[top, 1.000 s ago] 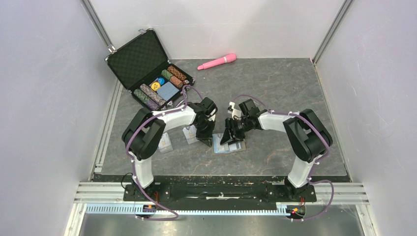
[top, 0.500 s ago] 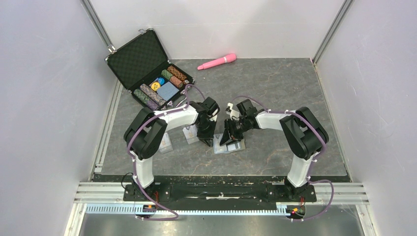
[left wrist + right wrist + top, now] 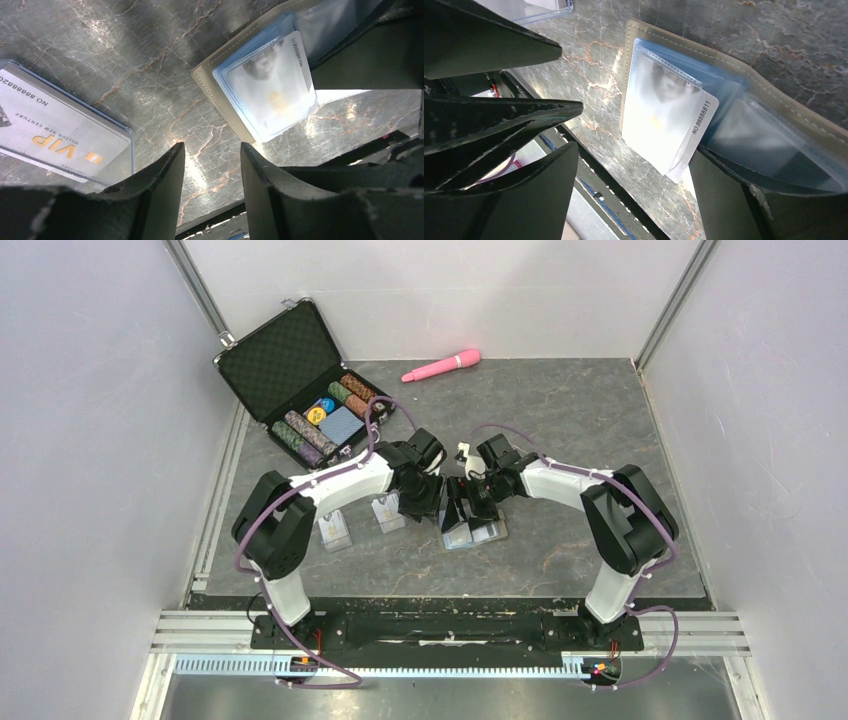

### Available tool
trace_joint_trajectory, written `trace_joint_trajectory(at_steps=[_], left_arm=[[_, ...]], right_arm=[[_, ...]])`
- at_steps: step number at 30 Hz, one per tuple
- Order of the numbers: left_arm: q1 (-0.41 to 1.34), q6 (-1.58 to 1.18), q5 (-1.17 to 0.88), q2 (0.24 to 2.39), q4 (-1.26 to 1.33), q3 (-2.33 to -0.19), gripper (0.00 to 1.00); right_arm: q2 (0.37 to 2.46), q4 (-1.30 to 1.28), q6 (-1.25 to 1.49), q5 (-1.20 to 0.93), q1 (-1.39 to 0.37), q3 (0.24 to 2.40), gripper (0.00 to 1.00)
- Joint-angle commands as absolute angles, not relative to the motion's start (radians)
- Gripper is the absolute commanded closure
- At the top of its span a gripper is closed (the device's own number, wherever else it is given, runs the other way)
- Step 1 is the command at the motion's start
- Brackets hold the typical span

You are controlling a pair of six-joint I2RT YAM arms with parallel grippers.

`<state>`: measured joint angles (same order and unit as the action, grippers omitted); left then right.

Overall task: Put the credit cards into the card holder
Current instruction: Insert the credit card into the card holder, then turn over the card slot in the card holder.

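The khaki card holder (image 3: pixel 487 533) lies open on the table between both arms; its tan edge (image 3: pixel 220 95) and light-blue lining show. One pale credit card (image 3: pixel 664 120) with a gold mark sits partly inside a clear slot, one printed end sticking out. Two more credit cards (image 3: pixel 335 530) (image 3: pixel 386 513) lie flat to the left; the nearer one reads VIP (image 3: pixel 60 135). My left gripper (image 3: pixel 212 150) is open over bare table just left of the holder, holding nothing. My right gripper (image 3: pixel 634 155) is wide open, with one finger (image 3: pixel 729 195) over the holder's lining.
An open black case (image 3: pixel 285 360) with poker chips (image 3: pixel 330 420) stands at the back left. A pink cylindrical object (image 3: pixel 441 365) lies at the back edge. Grey walls enclose the table on three sides. The two grippers (image 3: pixel 445 512) are nearly touching.
My left gripper has opened and risen a little beside the holder. My right gripper opened wide. The card now sits in the slot, untouched.
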<state>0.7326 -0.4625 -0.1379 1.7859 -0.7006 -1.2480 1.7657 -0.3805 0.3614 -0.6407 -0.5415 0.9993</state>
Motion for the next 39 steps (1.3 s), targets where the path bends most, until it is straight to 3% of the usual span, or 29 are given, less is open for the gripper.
trace_joint_trajectory(at_steps=[1,7,13,17,22,39], left_arm=[[0.728,-0.498,-0.217,1.722,-0.618,-1.259,0.48],[0.686,-0.604,-0.417,1.685,-0.427,-1.165,0.47],[0.649,-0.713,-0.527,1.69,-0.281,-1.084,0.5],[0.65,-0.737,-0.545,1.716,-0.253,-1.071,0.53],[0.65,-0.754,-0.517,1.744,-0.273,-1.075,0.6],[0.693,-0.663,-0.401,1.818,-0.446,-1.17,0.61]], right_arm=[[1.718,-0.448,0.296,-0.579,-0.542,1.053,0.16],[1.704,-0.512,0.259,-0.538,-0.539,1.109,0.19],[1.703,-0.529,0.235,-0.525,-0.512,1.107,0.43],[1.716,-0.505,0.22,-0.542,-0.487,1.074,0.66],[1.746,-0.409,0.251,-0.581,-0.485,0.991,0.83],[1.827,-0.323,0.273,-0.539,-0.485,0.896,0.95]])
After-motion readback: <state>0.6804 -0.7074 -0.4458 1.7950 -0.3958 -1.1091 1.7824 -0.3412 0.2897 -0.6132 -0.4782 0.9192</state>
